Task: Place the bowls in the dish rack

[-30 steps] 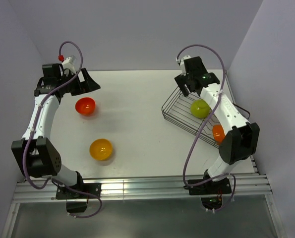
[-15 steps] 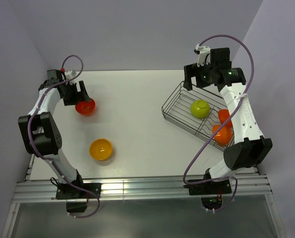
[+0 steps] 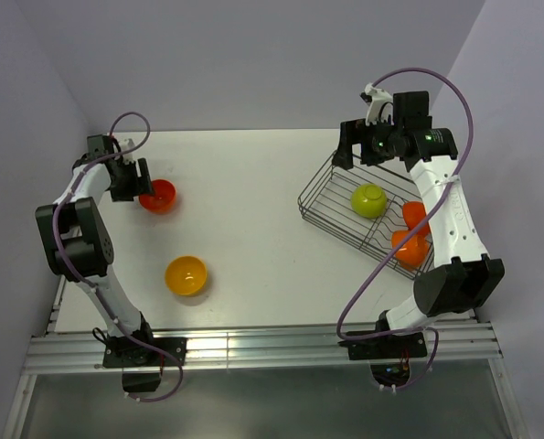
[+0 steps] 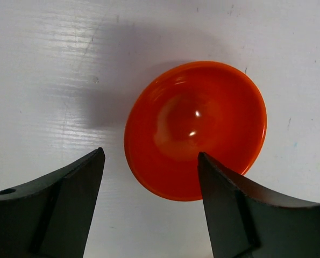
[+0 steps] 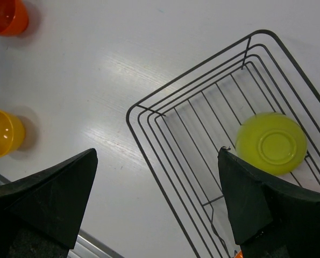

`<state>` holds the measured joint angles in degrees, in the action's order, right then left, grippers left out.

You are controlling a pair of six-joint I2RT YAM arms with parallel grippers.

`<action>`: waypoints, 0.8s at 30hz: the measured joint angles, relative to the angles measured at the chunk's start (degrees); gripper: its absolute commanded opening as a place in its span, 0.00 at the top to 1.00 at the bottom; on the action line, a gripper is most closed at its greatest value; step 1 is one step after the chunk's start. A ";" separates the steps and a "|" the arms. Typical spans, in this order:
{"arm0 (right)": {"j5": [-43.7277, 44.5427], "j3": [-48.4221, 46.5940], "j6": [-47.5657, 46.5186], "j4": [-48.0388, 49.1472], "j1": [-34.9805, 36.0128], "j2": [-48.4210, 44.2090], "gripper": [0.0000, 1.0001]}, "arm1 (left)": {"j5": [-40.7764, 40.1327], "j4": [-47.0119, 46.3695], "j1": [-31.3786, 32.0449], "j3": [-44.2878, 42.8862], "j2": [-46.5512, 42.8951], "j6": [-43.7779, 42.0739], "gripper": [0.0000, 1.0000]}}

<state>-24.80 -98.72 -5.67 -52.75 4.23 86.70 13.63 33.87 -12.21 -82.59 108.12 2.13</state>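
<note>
Swinging in over the past second, the left gripper [image 3: 136, 183] now sits low beside a red-orange bowl [image 3: 158, 195] far to the left of the dish rack [image 3: 331, 206], while the right arm has risen off the rack. The left wrist view shows the jaws spread wide, with the upright bowl's near rim just ahead and between them; whether they touch it cannot be told. A yellow-orange bowl [image 3: 186, 274] waits on the table [image 3: 253, 183], also well left of the rack and closer to the arm bases. Inside the rack a lime green bowl [image 3: 369, 200] lies base-up near the middle, with two more red-orange bowls [image 3: 407, 247] at its right end. No white bowl is in sight. The right gripper [image 3: 347, 157] hovers over the rack's far left corner, fingers parted and holding nothing.

The pick-up will likely go best with one finger dropped inside the rim and one outside, closing gently, since glossy plastic may skid if nudged sideways first.
</note>
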 measured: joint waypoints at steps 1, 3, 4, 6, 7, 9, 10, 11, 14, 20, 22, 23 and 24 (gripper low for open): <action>-0.52 0.07 0.13 0.02 -0.04 -0.02 0.00 | -0.02 -0.31 0.02 0.00 0.20 0.00 0.29; -1.95 0.83 0.35 0.46 -0.28 -0.44 0.00 | -0.02 -0.66 0.00 0.00 0.63 0.11 0.31; -2.62 1.46 0.48 0.74 -0.39 -0.81 0.00 | 0.00 -0.76 0.02 0.00 0.96 0.20 0.34; -3.91 2.64 0.79 1.07 -0.63 -1.60 0.00 | 0.00 -1.09 0.00 0.00 1.79 0.44 0.38; -4.57 2.86 1.03 1.05 -0.72 -1.84 0.00 | 0.00 -1.38 0.00 0.00 2.40 0.57 0.40; -5.70 2.91 1.64 1.36 -0.83 -1.92 0.00 | 0.02 -1.60 0.00 0.02 3.39 0.72 0.48; -6.40 2.91 1.81 1.51 -0.92 -1.92 0.00 | 0.07 -1.68 0.00 0.15 3.85 0.96 0.51; -6.86 2.93 2.08 1.66 -0.96 -1.92 0.00 | 0.07 -1.70 0.00 0.28 3.98 1.05 0.54; -9.05 3.08 3.19 2.25 -1.44 -1.92 0.00 | 0.87 -1.92 -0.02 0.83 4.04 1.79 0.74; -12.57 6.71 7.72 6.56 -2.95 -3.02 0.00 | 6.71 -3.96 -0.22 2.75 3.96 3.17 1.00; -13.29 7.41 9.25 7.45 -3.32 -3.43 0.00 | 9.68 -4.33 -0.22 3.21 3.74 3.93 1.00; -13.73 7.48 9.94 8.13 -3.41 -3.58 0.00 | 11.23 -4.52 -0.22 3.41 3.32 4.61 1.00; -14.08 7.63 10.58 8.90 -3.50 -3.78 0.00 | 12.72 -4.81 -0.22 3.65 2.82 5.31 1.00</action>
<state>-38.87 -91.09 4.91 -43.86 0.73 82.91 26.35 29.06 -12.43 -78.94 110.93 7.44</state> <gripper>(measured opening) 0.997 0.050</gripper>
